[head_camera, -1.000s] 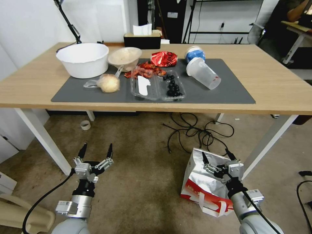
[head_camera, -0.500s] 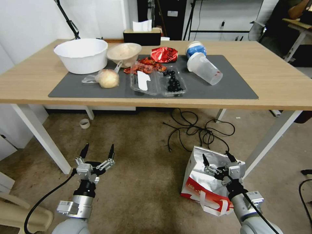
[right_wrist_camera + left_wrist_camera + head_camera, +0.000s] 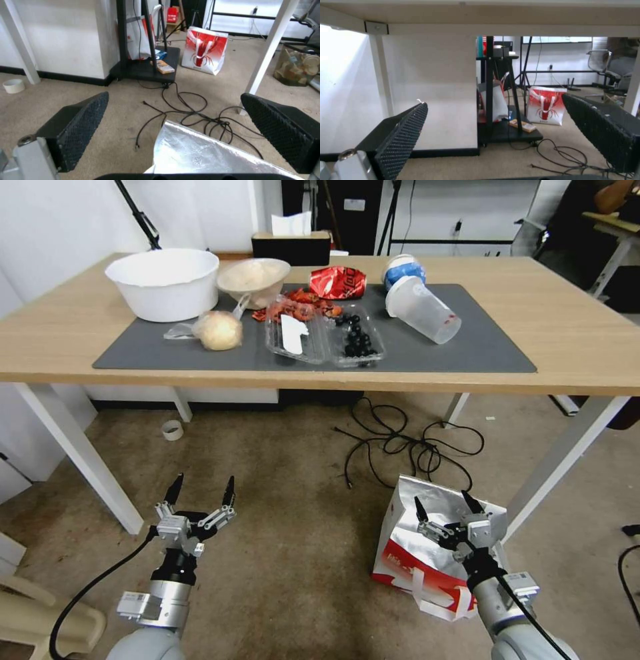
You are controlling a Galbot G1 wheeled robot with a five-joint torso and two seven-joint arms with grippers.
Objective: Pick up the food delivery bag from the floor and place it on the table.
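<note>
The food delivery bag (image 3: 417, 543) stands on the floor (image 3: 300, 527) beside the table's right front leg, white with a red base band and an open, foil-lined top (image 3: 196, 153). My right gripper (image 3: 443, 507) hovers open just above the bag's mouth, touching nothing. My left gripper (image 3: 200, 490) is open and empty, just below tabletop height at the left. The table (image 3: 573, 340) stretches across the back of the head view, with a dark grey mat (image 3: 473, 350) on it.
On the mat lie a white bowl (image 3: 163, 283), a smaller bowl (image 3: 255, 280), a clear tray (image 3: 323, 340), a crushed red Coke can (image 3: 337, 281) and a tipped plastic cup (image 3: 421, 310). Black cables (image 3: 400, 440) tangle on the floor beyond the bag. White table legs (image 3: 80, 453) stand at both sides.
The head camera has shifted, so the table shows higher and larger. My right gripper sits slightly lower over the bag's mouth. The left gripper has kept its place.
</note>
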